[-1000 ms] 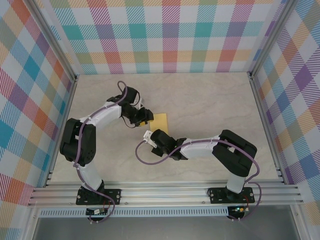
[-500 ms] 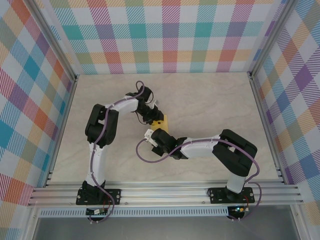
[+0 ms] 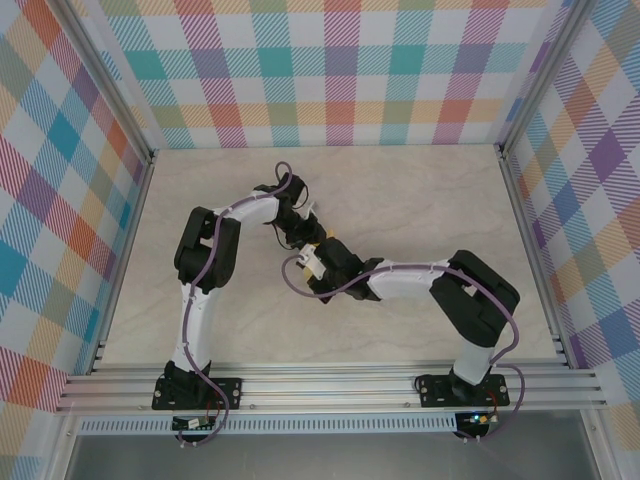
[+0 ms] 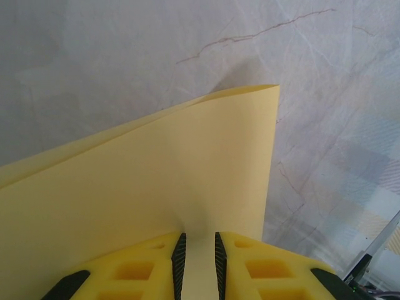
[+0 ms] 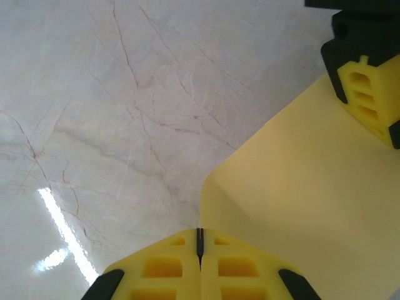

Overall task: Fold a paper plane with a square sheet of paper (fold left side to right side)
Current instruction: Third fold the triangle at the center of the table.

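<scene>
nearest the arm bases, the right gripper [image 5: 200, 236] is seen fully closed, its yellow fingers met in a hairline seam. its tips are set right at an edge of the square sheet of paper [image 5: 300, 206], on the marbled table [image 5: 94, 94]; whether the sheet is pressed cannot be told. just beyond, the left gripper [image 4: 197, 242] is seen narrow, with a slim gap between its jaws. the sheet's yellow is seen through that gap, but whether it is gripped cannot be told. the sheet is found about the middle of the table, between the two grippers, well apart from every table edge. its upper layer is bowed up over a second layer, a free corner pointed away from the left gripper. its long axis cannot be made out.
</scene>
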### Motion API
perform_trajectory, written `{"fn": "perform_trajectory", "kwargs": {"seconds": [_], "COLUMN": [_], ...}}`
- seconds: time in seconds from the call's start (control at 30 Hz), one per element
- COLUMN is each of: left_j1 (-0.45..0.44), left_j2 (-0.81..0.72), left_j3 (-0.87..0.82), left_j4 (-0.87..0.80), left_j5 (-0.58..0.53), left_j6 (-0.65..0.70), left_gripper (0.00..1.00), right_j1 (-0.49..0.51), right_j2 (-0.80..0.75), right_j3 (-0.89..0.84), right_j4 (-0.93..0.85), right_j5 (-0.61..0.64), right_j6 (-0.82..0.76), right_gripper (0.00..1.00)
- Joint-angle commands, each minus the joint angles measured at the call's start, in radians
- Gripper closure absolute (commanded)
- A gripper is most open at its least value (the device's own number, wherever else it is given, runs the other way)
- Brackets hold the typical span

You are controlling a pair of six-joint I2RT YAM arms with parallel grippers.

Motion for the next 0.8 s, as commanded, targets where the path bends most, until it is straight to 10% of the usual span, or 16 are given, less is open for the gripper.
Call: {"fn": "perform_trajectory", "kwargs": {"seconds": [0.0, 0.77], "left_j1": [-0.016, -0.030], "left_j2": [0.043, 0.025], "left_j3": [0.006, 0.043], "left_j4": [-0.067, -0.102], "left_j5": [-0.049, -0.017], "left_j6": [0.031, 0.069], "left_gripper": [0.78, 0.77], "right_j1": [-0.040, -0.174], "right_j2": [-0.023, 0.064], "right_j3": [0.047, 0.078], "right_j4": [-0.040, -0.074], "right_j5": [-0.172, -0.295], "right_j6": [0.062, 0.149], "right_gripper": [1.00, 1.00]}}
